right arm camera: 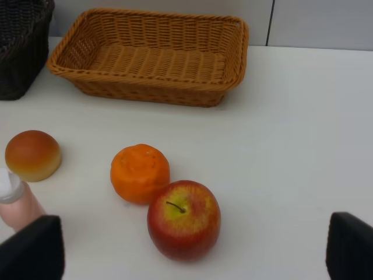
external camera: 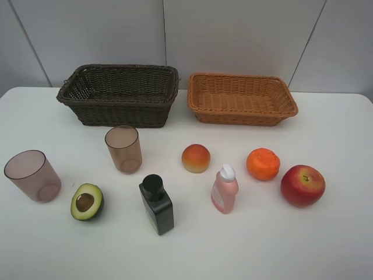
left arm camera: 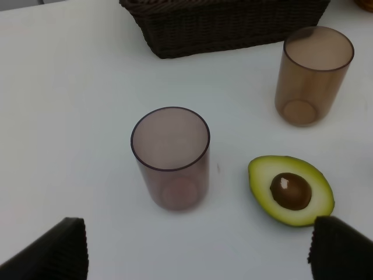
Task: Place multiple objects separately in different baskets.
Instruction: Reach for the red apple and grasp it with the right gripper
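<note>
From the high camera: white bench [external camera: 326,245] carrying everything. At the back, dark brown basket [external camera: 116,114] on the left, light orange-tan basket [external camera: 239,116] just beside it on the right. In front of them, on the bench and apart from one another: far-left cup [external camera: 32,176], upright; second cup [external camera: 123,149], upright, nearer the dark basket; halved avocado [external camera: 87,202], cut face and pit up, in front of the two cups; black square bottle [external camera: 157,205], upright; peach [external camera: 196,158]; pink bottle [external camera: 224,190] with white cap, upright; tangerine [external camera: 263,164]; red apple [external camera: 302,185] furthest right, near the tangerine. From the left wrist camera: left gripper [left arm camera: 201,251] released, black tips spread wide, grasping nothing, hovering over the bench; far-left cup just beyond the gap, avocado close by one tip, second cup further on, dark basket wall behind. From the right wrist camera: right gripper [right arm camera: 191,248] likewise released, tips wide apart, nothing held; apple nearest, tangerine right against it, touching or not impossible to tell; peach and pink bottle's cap off to one side; light orange-tan basket beyond.
</note>
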Action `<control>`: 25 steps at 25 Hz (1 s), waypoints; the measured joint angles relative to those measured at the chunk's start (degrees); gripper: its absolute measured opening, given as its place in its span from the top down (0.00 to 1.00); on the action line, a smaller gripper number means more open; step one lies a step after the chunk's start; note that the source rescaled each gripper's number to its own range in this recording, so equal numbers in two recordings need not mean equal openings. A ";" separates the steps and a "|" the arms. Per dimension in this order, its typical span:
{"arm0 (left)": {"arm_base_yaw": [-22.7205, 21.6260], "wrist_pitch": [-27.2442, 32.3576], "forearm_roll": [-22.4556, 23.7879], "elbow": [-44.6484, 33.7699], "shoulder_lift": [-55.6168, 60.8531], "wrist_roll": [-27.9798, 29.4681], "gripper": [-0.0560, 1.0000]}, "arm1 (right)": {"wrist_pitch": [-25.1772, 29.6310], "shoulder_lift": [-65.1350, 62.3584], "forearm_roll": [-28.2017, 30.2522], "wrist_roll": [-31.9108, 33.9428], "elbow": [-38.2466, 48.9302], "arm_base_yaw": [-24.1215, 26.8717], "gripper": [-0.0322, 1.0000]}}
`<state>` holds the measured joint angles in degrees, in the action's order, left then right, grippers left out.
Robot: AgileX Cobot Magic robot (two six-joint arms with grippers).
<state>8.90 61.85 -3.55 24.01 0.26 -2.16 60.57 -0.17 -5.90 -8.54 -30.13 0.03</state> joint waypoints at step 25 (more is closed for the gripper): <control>0.00 0.00 0.00 0.00 0.00 0.00 0.00 | 0.06 0.30 0.06 0.22 0.00 0.00 0.08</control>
<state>8.90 61.85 -3.55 24.01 0.26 -2.16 60.63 0.13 -5.84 -8.32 -30.13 0.03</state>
